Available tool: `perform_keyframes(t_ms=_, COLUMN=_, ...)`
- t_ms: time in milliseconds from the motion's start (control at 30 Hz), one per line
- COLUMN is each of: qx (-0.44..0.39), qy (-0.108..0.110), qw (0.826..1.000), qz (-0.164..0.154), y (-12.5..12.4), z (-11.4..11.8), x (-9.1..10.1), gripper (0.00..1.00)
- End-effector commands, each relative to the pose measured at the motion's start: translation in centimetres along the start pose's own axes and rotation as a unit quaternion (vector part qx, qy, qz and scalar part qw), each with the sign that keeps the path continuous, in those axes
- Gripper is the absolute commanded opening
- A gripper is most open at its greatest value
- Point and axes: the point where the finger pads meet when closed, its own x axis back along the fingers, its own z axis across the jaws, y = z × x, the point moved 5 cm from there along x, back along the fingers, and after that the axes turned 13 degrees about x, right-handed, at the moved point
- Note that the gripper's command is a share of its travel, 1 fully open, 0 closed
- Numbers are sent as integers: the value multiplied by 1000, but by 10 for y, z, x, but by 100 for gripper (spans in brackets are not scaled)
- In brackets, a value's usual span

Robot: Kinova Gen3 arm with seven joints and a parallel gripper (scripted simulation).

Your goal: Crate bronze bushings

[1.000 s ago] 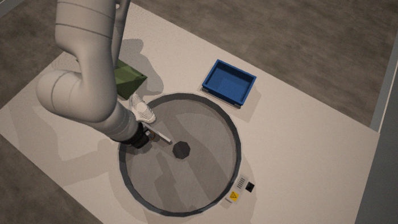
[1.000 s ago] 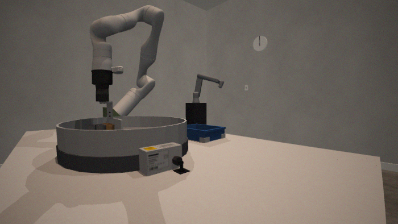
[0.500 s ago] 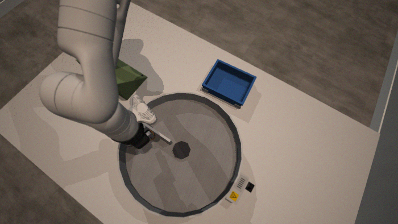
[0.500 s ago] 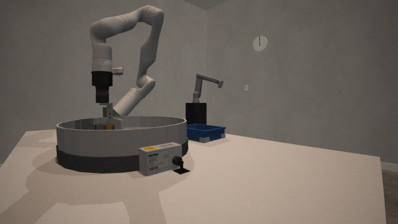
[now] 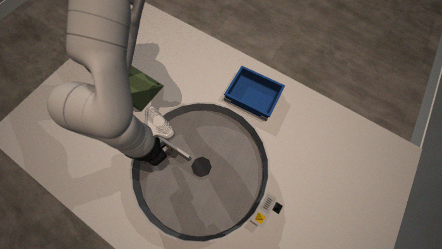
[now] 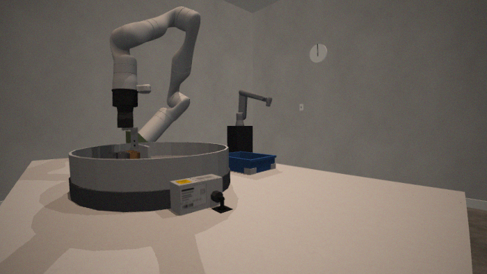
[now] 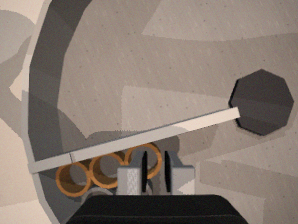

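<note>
The turning table [image 5: 218,136] [image 6: 122,175] [image 7: 125,50] is a round, walled grey disc. Three bronze bushings stand upright in a touching row along a bar: the left one [image 7: 74,194], the middle one [image 7: 106,186] and the right one [image 7: 143,145]. A steel bushing [image 7: 97,189] shows partly behind my gripper's body. My gripper [image 5: 167,150] [image 6: 134,145] [image 7: 155,164] points down inside the wall, its fingers partly apart with a gap between them. They overlap the right bronze bushing in the wrist view; the fingertips' height is hard to tell. The blue crate [image 5: 246,107] [image 6: 250,164] looks empty.
The straight bar [image 5: 180,150] [image 7: 200,123] runs from the wall towards the dark hub [image 5: 201,167] [image 7: 262,102], beside my fingers. The wall rises around the disc. A green object [image 5: 143,90] stands behind the arm. A control box [image 5: 266,203] [image 6: 193,198] sits outside the wall.
</note>
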Motion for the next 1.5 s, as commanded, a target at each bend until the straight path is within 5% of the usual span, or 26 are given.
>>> perform_keyframes(t_ms=0, qx=0, qy=1, qw=1000, qz=-1, y=0, z=0, x=1, gripper=40)
perform_keyframes(t_ms=1467, qx=0, qy=1, qw=1000, qz=-1, y=0, z=0, x=-14, gripper=40)
